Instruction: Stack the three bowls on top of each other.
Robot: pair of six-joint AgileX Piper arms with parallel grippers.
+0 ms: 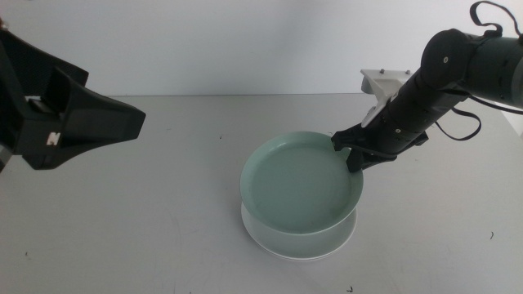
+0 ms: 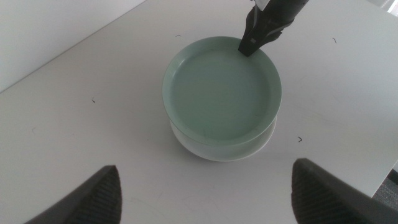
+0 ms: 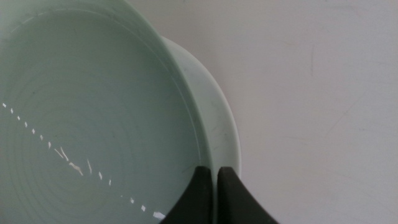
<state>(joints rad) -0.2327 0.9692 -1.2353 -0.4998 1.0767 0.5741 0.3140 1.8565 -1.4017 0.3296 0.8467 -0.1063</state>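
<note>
A pale mint green bowl (image 1: 302, 184) (image 2: 221, 93) (image 3: 93, 112) lies over a white bowl (image 1: 301, 247) (image 2: 214, 151), whose rim shows beneath its near side. Whether the green one rests fully in it I cannot tell. Only these two of the three bowls show; the third is hidden. My right gripper (image 1: 353, 155) (image 2: 252, 43) (image 3: 215, 177) reaches in from the right and is shut on the green bowl's far right rim. Raised at the left of the table, well away from the bowls, my left gripper (image 1: 82, 122) (image 2: 205, 180) stands wide open and holds nothing.
The grey table (image 1: 147, 229) carries a few small dark specks. A white wall (image 1: 245, 41) runs behind the table's back edge. The table's near right edge (image 2: 385, 180) shows in the left wrist view.
</note>
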